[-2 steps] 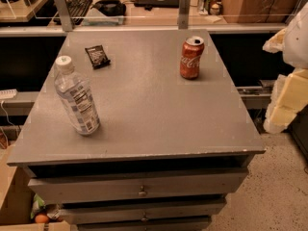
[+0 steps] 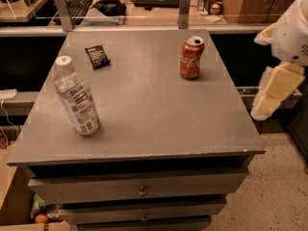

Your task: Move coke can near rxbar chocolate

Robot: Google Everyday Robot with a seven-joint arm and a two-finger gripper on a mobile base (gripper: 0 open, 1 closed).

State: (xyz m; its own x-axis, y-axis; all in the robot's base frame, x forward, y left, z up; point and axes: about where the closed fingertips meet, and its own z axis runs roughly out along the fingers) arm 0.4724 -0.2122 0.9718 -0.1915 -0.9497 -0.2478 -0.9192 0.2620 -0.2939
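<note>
The coke can [image 2: 192,57] is red with white script and a silver top. It stands upright on the grey table [image 2: 154,109], at the back right. The rxbar chocolate [image 2: 97,56] is a small flat black wrapper lying at the back left of the table, well apart from the can. My gripper [image 2: 275,91], pale yellow under a white arm housing, hangs in the air beyond the table's right edge. It is to the right of the can, holds nothing and touches nothing.
A clear plastic water bottle [image 2: 75,96] with a white cap stands upright at the front left of the table. Drawers [image 2: 140,190] sit below the tabletop. A desk behind holds a keyboard [image 2: 77,4] and other items.
My gripper has shifted slightly left, toward the table's right edge. The can, the wrapper and the bottle have not moved.
</note>
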